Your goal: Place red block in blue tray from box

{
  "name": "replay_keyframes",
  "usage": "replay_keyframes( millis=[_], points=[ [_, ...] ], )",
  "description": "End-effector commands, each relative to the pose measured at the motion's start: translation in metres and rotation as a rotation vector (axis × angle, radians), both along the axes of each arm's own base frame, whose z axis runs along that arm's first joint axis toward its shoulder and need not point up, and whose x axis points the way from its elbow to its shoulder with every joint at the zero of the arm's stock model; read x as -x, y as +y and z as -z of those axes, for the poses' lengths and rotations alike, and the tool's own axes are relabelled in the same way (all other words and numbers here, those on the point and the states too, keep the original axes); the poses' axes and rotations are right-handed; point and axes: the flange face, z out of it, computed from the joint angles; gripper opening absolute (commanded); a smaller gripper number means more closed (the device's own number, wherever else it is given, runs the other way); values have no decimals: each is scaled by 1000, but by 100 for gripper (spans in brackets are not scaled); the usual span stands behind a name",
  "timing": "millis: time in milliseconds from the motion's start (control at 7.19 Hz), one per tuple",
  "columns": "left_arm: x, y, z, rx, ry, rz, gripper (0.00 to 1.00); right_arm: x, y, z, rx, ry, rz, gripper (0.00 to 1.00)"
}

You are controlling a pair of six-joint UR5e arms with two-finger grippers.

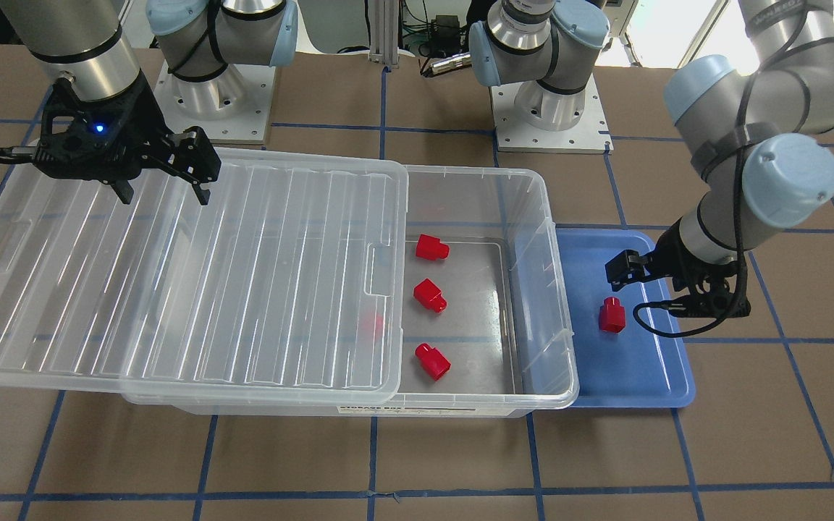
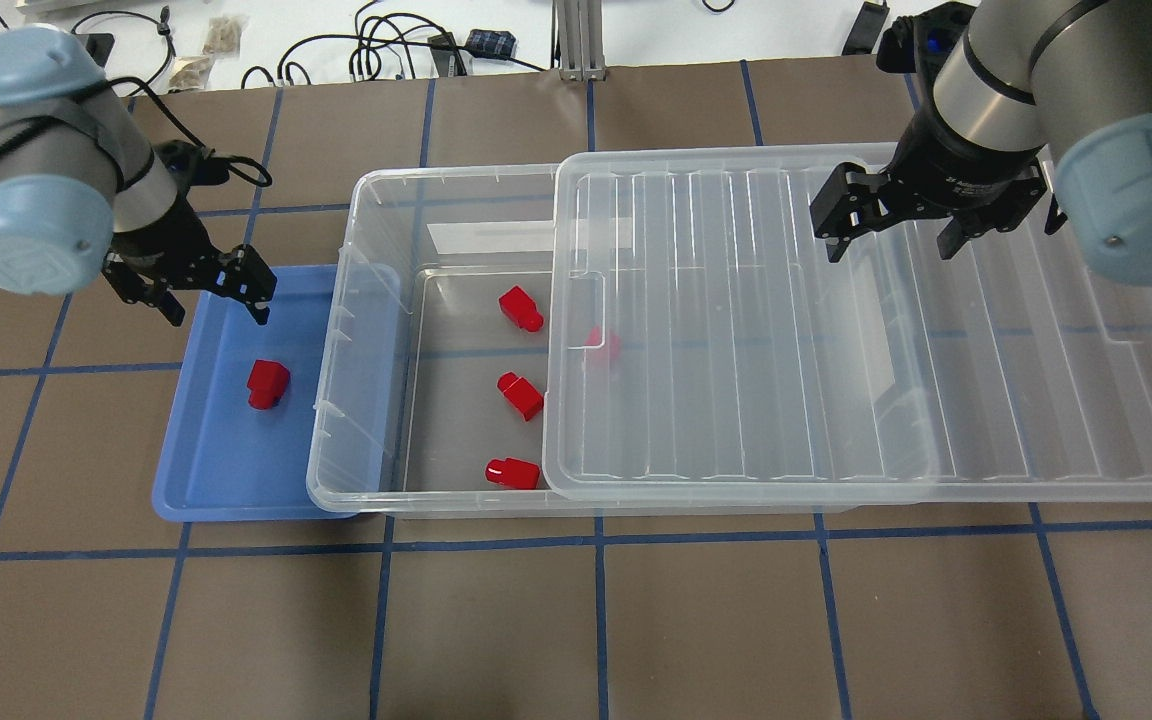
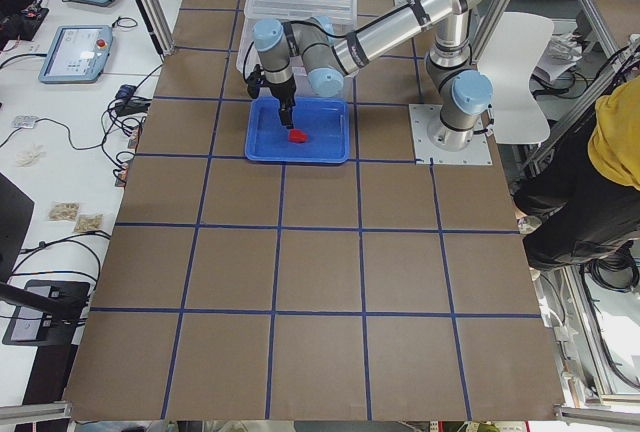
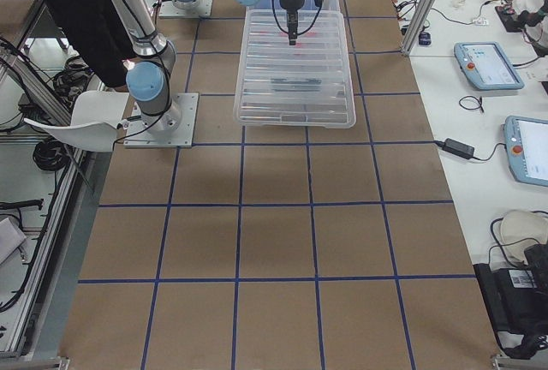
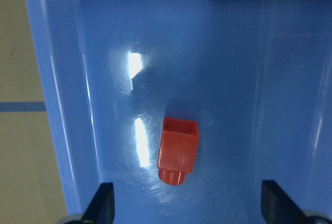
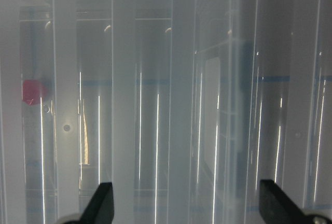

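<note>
One red block [image 2: 267, 383] lies in the blue tray [image 2: 226, 470], to the left of the clear box [image 2: 376, 300]. My left gripper [image 2: 191, 295] hangs open and empty just above the tray, behind the block. Its wrist view shows the block [image 5: 178, 149] between the spread fingertips [image 5: 104, 203]. Three red blocks [image 2: 521, 395] lie in the box's uncovered part. Another red block [image 2: 604, 343] shows dimly under the lid [image 2: 786, 330]. The lid is slid to the right and half covers the box. My right gripper [image 2: 891, 235] is open and empty above the lid.
The box's wall [image 1: 540, 289] stands tight against the tray [image 1: 634, 376] and overlaps its edge. The lid [image 1: 171, 275] overhangs the box toward my right. Both arm bases [image 1: 551, 108] sit behind the box. Brown table with blue tape lines lies in front.
</note>
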Motion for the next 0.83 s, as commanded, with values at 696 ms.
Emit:
replay_keyframes(
  millis=[696],
  points=[
    [162,72,-155,167,-20,86,100,9,-1,-3,2,21,10,100]
  ],
)
